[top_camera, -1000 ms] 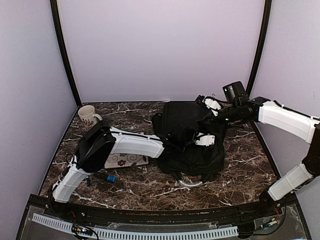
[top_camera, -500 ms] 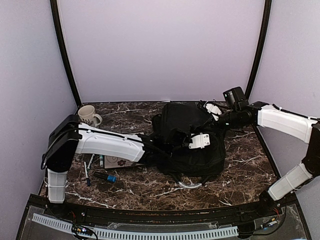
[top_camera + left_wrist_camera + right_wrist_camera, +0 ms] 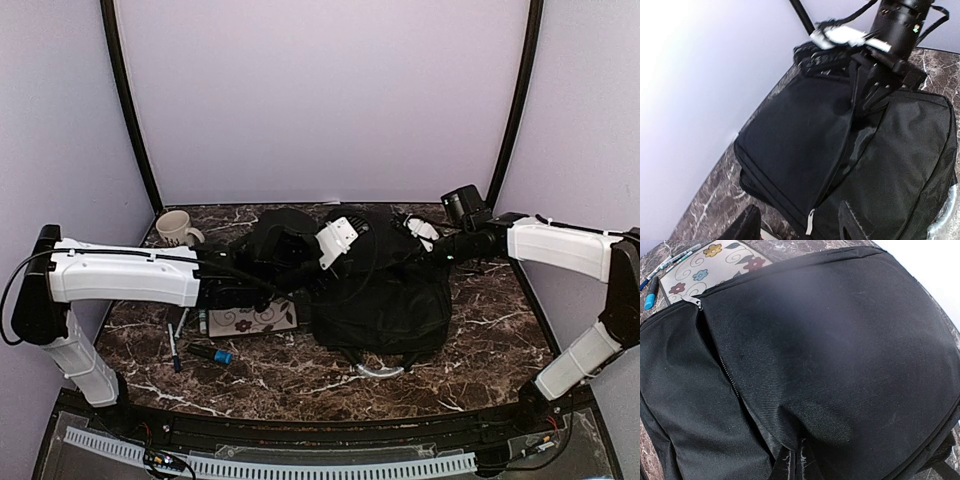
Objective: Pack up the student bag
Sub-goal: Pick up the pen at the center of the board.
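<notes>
left claw (image 3: 799,226): fingers apart, gripping nothing, poised above the side panel of the student bag (image 3: 385,300).
right claw (image 3: 420,243): pressed together on a pinch of fabric at the bag's top edge. probably held up this way to tent the flap and keep the mouth reachable.
student bag: directly beneath and ahead of the left claw, caught at its far end in the right claw, otherwise slumped on the marble table (image 3: 480,340).
zipper pull (image 3: 810,222): just below the gap between the left claw's fingers. seems partly undone along the seam leading toward the right claw.
flowered notebook (image 3: 250,320): behind the left claw, under its forearm, outside the bag. not yet packed.
pens (image 3: 175,335), blue-capped marker (image 3: 212,354): further behind the left claw, beside the notebook, waiting.
mug (image 3: 178,228): well apart from both claws.
change, left: drawn back off the middle of the bag toward its edge, now held higher than before. more of the notebook uncovered.
change, right: nearly the same spot, same pinch.
</notes>
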You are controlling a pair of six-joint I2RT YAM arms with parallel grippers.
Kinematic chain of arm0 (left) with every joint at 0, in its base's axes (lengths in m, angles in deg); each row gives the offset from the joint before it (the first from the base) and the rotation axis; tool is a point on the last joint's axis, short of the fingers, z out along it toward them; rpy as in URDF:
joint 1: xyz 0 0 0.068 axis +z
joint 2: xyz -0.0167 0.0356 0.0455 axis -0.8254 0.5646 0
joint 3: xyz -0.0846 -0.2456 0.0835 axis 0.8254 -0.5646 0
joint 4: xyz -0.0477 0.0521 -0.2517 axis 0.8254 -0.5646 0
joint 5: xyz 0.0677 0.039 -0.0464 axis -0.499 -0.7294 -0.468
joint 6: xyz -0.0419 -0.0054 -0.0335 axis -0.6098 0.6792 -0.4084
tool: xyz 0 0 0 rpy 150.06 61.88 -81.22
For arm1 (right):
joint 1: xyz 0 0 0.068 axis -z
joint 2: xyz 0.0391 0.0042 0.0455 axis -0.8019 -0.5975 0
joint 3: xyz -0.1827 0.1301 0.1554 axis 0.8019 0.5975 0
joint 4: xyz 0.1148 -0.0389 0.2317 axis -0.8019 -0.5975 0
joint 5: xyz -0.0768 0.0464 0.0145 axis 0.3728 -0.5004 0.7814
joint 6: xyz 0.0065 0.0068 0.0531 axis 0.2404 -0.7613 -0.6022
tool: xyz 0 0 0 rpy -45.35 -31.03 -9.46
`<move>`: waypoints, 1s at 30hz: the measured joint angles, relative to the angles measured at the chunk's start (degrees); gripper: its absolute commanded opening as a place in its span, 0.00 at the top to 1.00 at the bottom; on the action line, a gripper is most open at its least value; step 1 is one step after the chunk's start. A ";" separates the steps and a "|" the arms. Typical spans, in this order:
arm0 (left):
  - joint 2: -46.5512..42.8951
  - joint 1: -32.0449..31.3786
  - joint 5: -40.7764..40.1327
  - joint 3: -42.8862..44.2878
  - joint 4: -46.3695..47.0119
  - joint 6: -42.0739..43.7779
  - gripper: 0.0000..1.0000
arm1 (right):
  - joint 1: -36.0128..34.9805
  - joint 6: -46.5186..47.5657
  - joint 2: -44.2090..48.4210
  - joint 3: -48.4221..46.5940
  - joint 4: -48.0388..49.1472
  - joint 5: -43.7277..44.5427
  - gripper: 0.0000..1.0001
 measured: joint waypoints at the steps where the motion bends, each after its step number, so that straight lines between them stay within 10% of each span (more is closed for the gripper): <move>1: -0.70 1.05 0.20 -0.44 -2.86 -3.30 0.43 | 0.00 0.00 -0.31 0.07 0.00 -0.13 1.00; 15: -13.70 32.06 14.56 -9.53 -29.99 -37.35 0.44 | 0.11 0.13 -0.90 0.72 0.61 -0.79 1.00; 30: -11.39 46.16 20.15 -9.25 -51.36 -34.77 0.48 | 0.11 0.48 -0.96 0.72 0.59 -1.42 1.00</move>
